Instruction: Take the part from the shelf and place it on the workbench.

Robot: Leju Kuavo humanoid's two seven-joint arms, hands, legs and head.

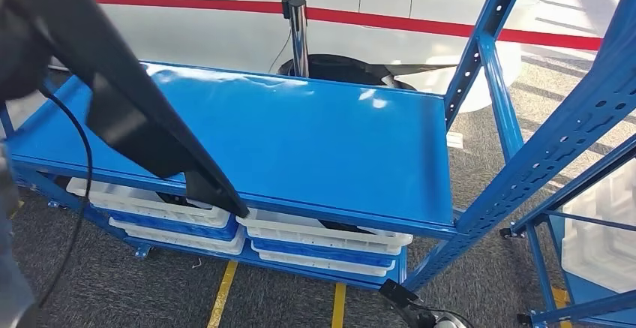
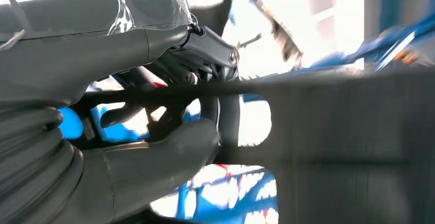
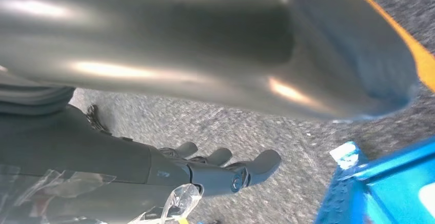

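One long black angular plastic part (image 1: 142,118), gripped in my left robot hand (image 2: 169,131), carried over blue metal shelf (image 1: 315,140); next: lower onto tabletop, right robot hand (image 3: 205,167) hanging loose, holding nothing.

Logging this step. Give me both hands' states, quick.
Left hand: holding the black part.
Right hand: open, holding nothing, over the carpet.

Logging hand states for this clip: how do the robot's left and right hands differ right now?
The left hand grips the long black part, raised over the blue shelf; the right hand holds nothing. The left hand's fingers curl around the part; the right hand's fingers lie apart above the grey carpet. Both are dark grey.
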